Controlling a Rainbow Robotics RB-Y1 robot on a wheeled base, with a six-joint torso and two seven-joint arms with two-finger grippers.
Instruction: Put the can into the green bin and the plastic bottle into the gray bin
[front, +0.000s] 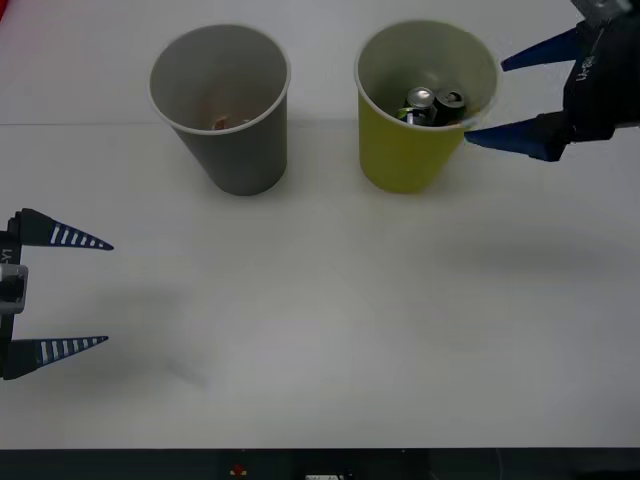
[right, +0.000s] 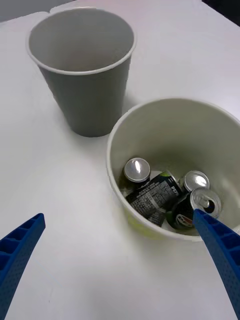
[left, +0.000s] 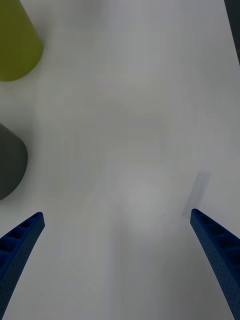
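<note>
- Waiting low at the left edge of the front view, the left tool (front: 108, 292) hovers over bare white worktop (front: 320, 330), its fingers spread wide apart and holding nothing.
- Farther back and left of centre, the gray bin (front: 225, 120) stands upright on the worktop; something small and orange-tinted lies at its bottom, too small to make out.
- Just to the right of it, apart from it, the green bin (front: 415, 120) stands upright as well.
- Inside the green bin lie several cans: the can (right: 136, 170) with its shiny top shows against the near wall, beside a black can (right: 162, 192) lying on its side and two more shiny tops.
- At the right edge, the right tool (front: 483, 98) hangs beside the green bin's rim, fingers spread apart and empty, one fingertip just at the rim.
</note>
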